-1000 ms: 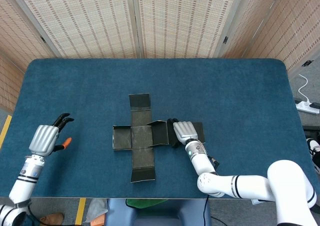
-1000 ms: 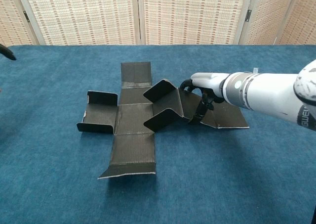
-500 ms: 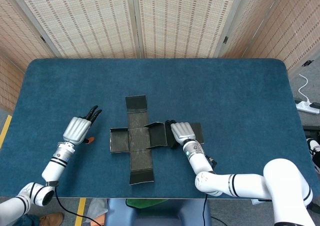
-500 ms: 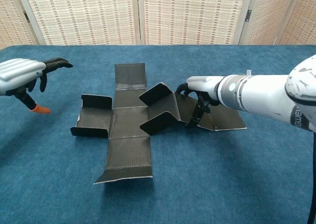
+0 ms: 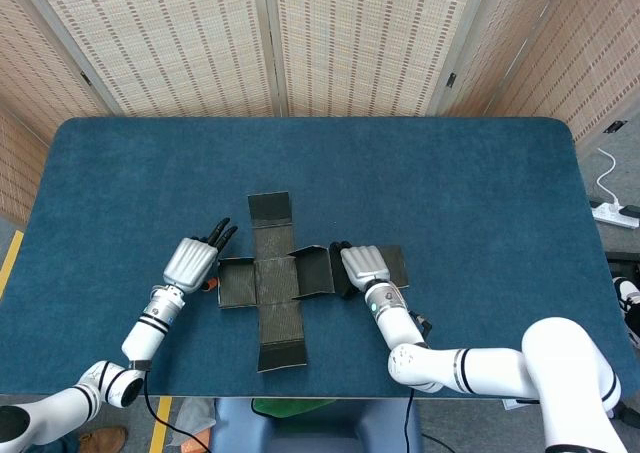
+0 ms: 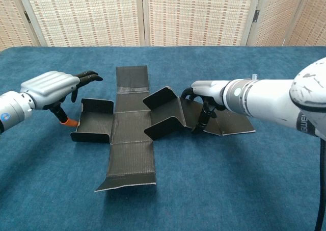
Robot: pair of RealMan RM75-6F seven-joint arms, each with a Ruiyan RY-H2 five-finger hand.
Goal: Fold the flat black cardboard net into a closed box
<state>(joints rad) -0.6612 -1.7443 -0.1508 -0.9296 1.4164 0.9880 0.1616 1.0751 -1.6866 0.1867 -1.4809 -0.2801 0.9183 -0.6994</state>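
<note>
**Net half-raised at the tabletop's middle**

Your left hand (image 6: 51, 87) hovers with fingers spread, holding nothing, just beside the net's upturned left flap. The black cardboard net (image 6: 133, 139) lies cross-shaped on the blue tabletop (image 5: 450, 183). Your right hand (image 6: 204, 96) curls its fingers on the right panel, which stands tilted.

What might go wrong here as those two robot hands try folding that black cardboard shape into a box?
Only the right robot hand props up the raised flap; if it slips, the flap may drop flat again. The left robot hand sits beside the net's end flap with nothing in it, so a push there might slide the whole black cardboard net across the blue table instead of bending it.
</note>
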